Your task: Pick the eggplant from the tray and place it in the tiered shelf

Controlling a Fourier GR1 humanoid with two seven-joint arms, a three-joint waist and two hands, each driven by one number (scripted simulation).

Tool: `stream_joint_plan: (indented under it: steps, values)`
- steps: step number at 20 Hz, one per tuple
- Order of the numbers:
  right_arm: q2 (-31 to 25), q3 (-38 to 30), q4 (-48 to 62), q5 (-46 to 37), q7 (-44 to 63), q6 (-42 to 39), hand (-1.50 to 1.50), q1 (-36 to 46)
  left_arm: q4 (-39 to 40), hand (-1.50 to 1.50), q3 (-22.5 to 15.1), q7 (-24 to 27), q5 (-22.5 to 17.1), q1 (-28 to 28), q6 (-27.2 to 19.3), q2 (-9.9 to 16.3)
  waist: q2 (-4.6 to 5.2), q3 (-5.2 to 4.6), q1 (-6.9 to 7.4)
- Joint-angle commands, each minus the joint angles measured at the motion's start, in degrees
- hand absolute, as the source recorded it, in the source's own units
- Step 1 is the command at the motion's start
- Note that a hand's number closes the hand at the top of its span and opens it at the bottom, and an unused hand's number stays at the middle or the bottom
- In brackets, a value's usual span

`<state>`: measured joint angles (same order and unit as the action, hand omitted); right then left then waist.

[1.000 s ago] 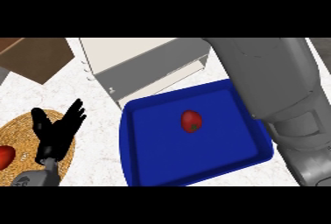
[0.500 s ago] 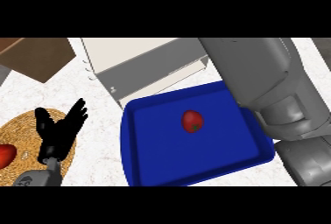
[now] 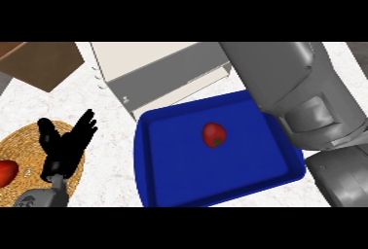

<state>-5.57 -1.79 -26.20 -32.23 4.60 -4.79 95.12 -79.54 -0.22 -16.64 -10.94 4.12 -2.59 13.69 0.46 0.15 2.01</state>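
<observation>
White marbled table (image 3: 108,189) fills the view, with a brown board (image 3: 36,63) at the upper left corner. A blue tray (image 3: 173,170) sits in the middle, turned at an angle, its raised rim running all round. A red fruit (image 3: 214,134) lies alone on the tray floor, above the tray's middle and apart from every rim, with bare blue floor on all sides of it. Just beyond the tray's upper left edge stands the pale tiered shelf (image 3: 161,73), its grey front (image 3: 158,87) close to the tray's corner.

At the left a round woven mat (image 3: 22,146) lies on the table, cut by the view's left edge, and a second red fruit (image 3: 6,172) rests on it at that edge. A strip of bare table separates the mat from the tray.

The left hand (image 3: 63,148) shows over the mat's right part, fingers straight and spread, pointing up, holding nothing and well apart from the tray. Its grey forearm (image 3: 39,198) enters from the lower edge.

The right arm (image 3: 302,97), large and grey, crosses the view's right side and covers the tray's upper right corner and right rim. The right hand itself does not show.
</observation>
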Motion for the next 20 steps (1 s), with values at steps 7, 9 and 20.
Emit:
stream_joint_plan:
  steps: [7,9,20]
  values:
    - [0.27,-9.05,3.17,6.19,3.74,6.17,-1.50,1.52,2.76,0.00,-0.67,1.13,1.97,-0.83,-1.70,-2.27,0.08,-0.22,-0.41]
    - [-0.86,-10.58,4.20,7.35,1.57,6.20,-1.50,1.20,4.44,0.00,0.25,0.46,0.65,1.36,0.47,-1.16,0.36,-0.25,-0.31]
    - [-4.12,-23.21,3.89,19.51,4.76,8.44,-1.50,3.55,3.50,0.00,1.78,0.61,-0.05,0.29,2.31,0.49,0.20,-0.22,-0.39]
